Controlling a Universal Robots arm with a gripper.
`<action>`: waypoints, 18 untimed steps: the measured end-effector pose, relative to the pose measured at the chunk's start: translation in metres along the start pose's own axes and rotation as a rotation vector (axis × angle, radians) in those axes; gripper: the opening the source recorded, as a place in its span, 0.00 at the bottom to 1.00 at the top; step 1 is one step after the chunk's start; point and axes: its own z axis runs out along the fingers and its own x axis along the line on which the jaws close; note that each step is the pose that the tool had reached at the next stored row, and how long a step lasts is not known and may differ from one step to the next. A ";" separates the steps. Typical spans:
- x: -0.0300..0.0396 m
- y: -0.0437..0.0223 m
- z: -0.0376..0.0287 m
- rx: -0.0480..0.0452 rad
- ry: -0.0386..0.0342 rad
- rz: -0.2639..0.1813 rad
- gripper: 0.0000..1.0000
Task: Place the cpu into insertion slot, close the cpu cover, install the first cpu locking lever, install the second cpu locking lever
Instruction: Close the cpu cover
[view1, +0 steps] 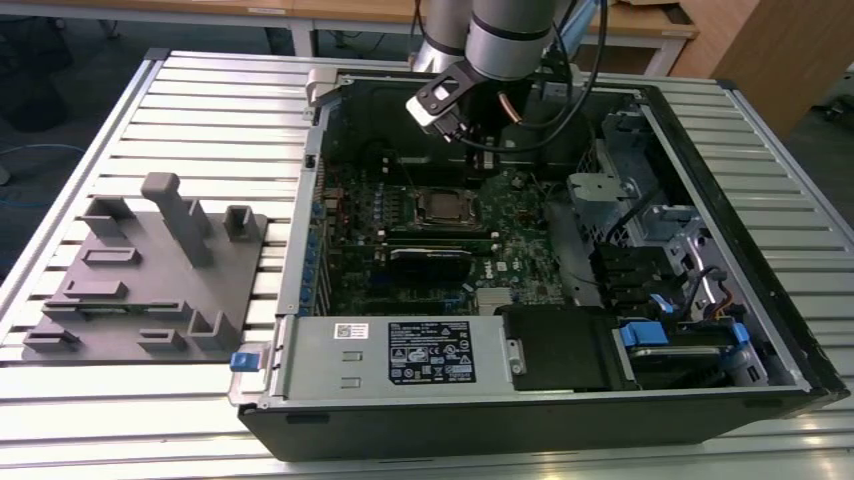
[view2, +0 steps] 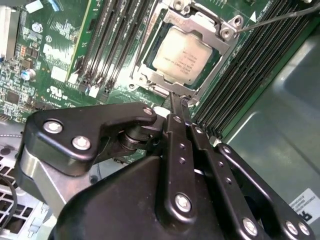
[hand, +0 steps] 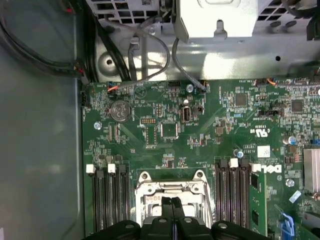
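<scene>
On the slatted metal table (view1: 80, 120) the computer case (view1: 534, 425) lies on its side with its panel off, so the green board (hand: 220, 145) faces up and the arm can reach it from above. At the near end of the case sits the white-labelled power supply box (view1: 400, 355), and a grey fixture block (view1: 147, 280) rests on the table at the exterior view's left, well apart from the work.

The gripper (hand: 173, 201) hangs low over the board, at the edge of the insertion slot (view1: 442, 206). Its 2 fingers (view2: 172, 130) are pressed together with nothing between them; I judge they are pinched into 1 narrow tip so as to push or hook small socket hardware rather than carry anything.

The cpu cover (view2: 200, 20) appears to lie flat, framing the chip through its window. The cpu (view2: 182, 60) sits inside the slot, pale face up, so step 1 looks done. 1 thin wire lever (view2: 280, 19) juts away from a corner of the socket, seemingly not latched
</scene>
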 end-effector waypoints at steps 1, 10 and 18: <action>-0.0001 -0.0017 0.0007 0.0000 -0.0001 0.000 0.10; -0.0009 -0.0167 0.0107 0.0000 -0.0001 0.000 0.10; -0.0015 -0.0291 0.0167 0.0000 -0.0002 0.000 0.10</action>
